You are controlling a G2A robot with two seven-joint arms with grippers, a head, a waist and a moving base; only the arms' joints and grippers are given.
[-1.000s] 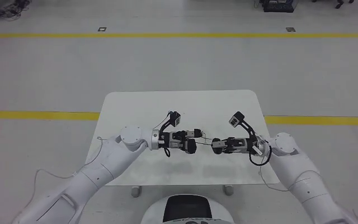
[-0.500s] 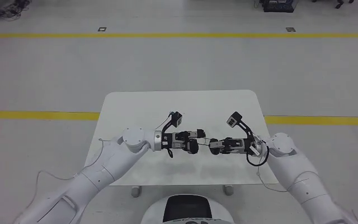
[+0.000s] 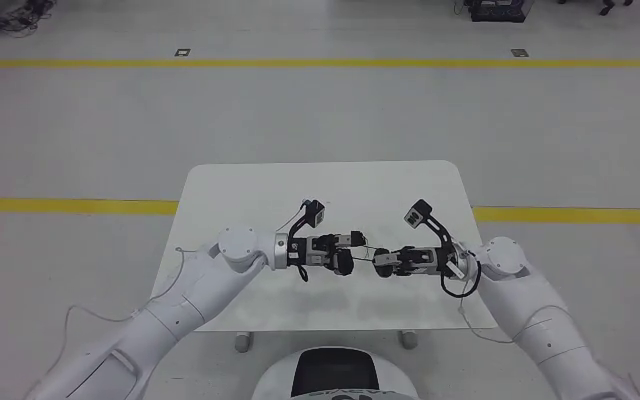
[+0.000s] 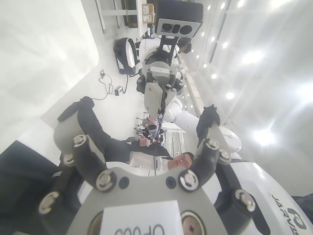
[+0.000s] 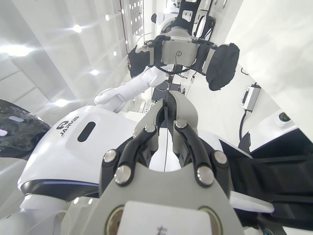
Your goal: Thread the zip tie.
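White surface (image 3: 220, 190) lay beneath zip tie (image 3: 366, 250); right end effector (image 3: 381, 263) pinched tie; left end effector (image 3: 348, 250) spread wide, just beside tie's free end

The thin black plastic zip tie (image 3: 366, 251) runs roughly level in the air. The right gripper (image 5: 166, 100) pinches it between closed fingers, and its free end points into the left gripper (image 3: 346, 250), whose fingers stand apart.
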